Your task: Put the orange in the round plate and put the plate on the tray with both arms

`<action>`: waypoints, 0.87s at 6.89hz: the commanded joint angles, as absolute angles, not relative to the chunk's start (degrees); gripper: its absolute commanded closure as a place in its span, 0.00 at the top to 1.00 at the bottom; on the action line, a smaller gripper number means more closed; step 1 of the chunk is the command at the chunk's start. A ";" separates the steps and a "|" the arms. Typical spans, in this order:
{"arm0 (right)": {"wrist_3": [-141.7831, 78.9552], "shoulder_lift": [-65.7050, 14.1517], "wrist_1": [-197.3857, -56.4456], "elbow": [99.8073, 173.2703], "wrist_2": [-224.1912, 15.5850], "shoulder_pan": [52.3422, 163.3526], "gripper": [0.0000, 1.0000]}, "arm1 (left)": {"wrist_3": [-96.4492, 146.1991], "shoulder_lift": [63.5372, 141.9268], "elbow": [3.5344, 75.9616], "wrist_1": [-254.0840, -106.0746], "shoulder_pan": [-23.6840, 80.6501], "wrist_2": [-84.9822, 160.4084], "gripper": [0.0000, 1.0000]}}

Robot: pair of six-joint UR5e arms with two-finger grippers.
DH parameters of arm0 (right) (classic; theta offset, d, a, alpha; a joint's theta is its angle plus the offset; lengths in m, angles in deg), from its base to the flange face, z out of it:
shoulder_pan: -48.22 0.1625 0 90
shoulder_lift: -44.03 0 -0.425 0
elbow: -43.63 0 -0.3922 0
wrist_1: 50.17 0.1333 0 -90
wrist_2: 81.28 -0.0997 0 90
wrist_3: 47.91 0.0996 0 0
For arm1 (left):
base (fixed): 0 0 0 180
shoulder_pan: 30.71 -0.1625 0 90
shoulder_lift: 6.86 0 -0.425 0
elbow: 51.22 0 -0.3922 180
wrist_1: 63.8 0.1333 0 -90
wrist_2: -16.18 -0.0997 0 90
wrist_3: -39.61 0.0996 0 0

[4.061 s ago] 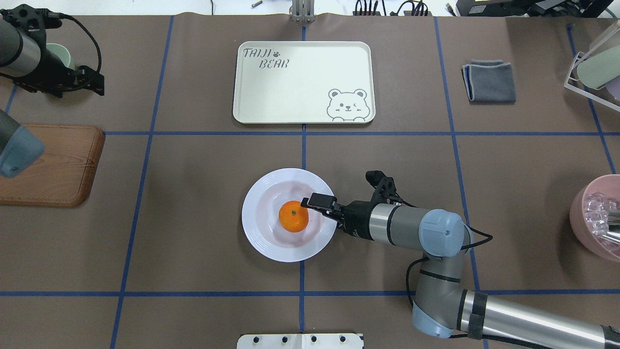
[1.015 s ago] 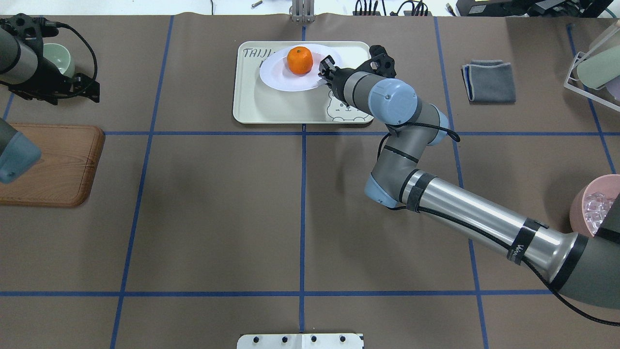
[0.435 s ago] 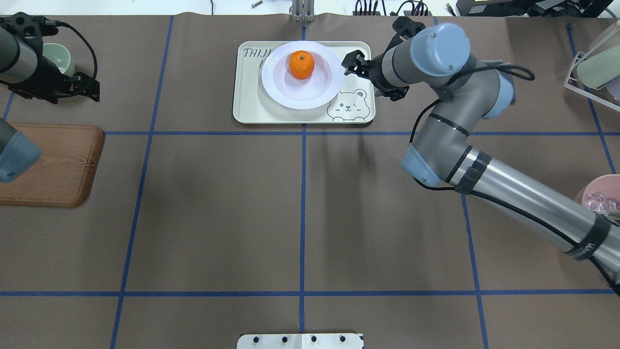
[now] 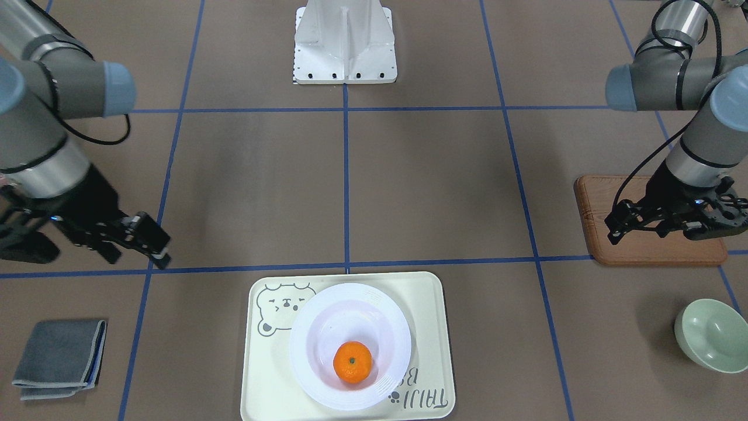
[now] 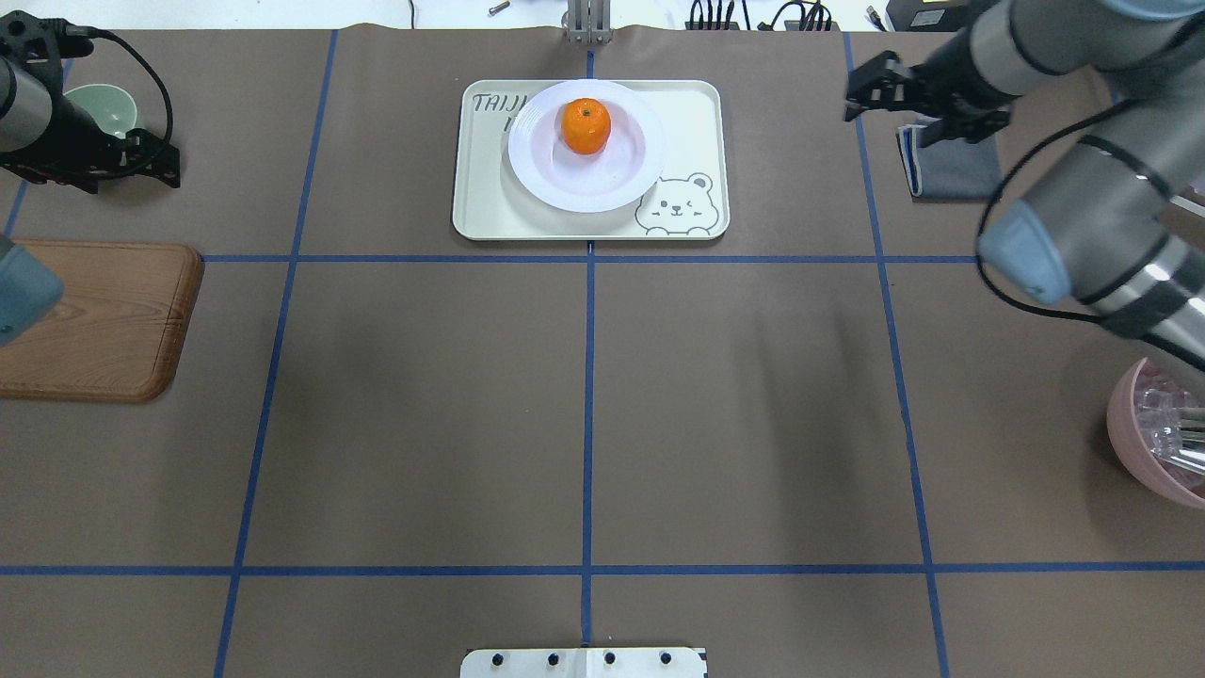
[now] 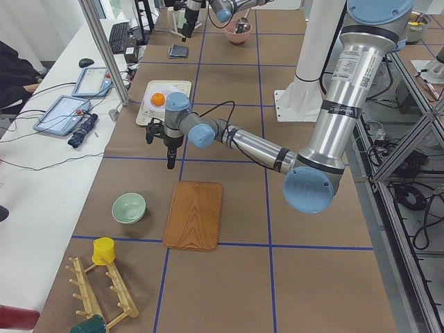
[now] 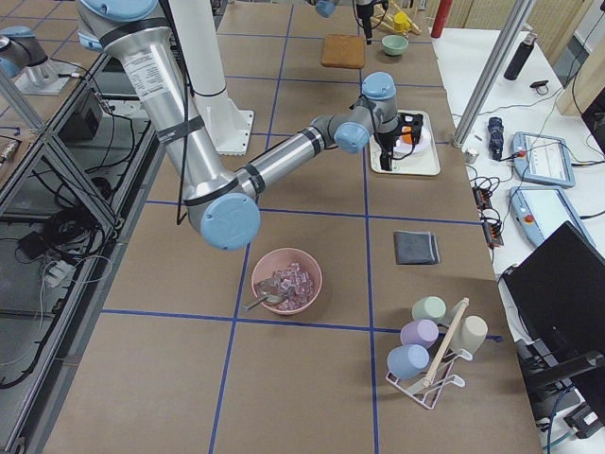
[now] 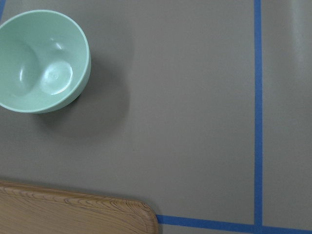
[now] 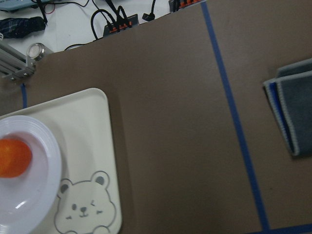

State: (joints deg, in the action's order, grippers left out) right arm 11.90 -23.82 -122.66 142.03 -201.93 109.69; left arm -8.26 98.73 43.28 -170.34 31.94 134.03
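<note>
Glossy white, ridged-rim round plate (image 5: 584,188) bears bright orange (image 5: 586,125) on cream bear-printed tray (image 5: 697,113); clear of tray, my right end effector (image 5: 861,89) gapes empty; left end effector (image 4: 612,229): wide open, empty

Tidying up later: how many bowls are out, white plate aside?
2: a pale green bowl beside the wooden board on the robot's left, a pink bowl on its right. No others visible.
</note>
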 commanded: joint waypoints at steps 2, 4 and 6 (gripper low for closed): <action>-24.54 -43.54 -126.54 146.29 -211.50 127.52 1.00 | 2.74 94.59 44.23 -169.80 39.30 141.91 0.99; -30.67 -51.29 -128.48 146.20 -213.63 134.49 1.00 | 19.32 86.61 43.88 -169.36 48.88 149.91 0.99; -35.82 -54.39 -130.84 145.59 -217.76 139.43 1.00 | 30.58 80.09 43.61 -167.26 54.51 151.09 0.99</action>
State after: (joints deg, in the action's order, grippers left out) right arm -31.35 -52.08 -129.22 145.91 -215.60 136.40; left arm 23.11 83.97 43.71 -168.72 50.80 150.10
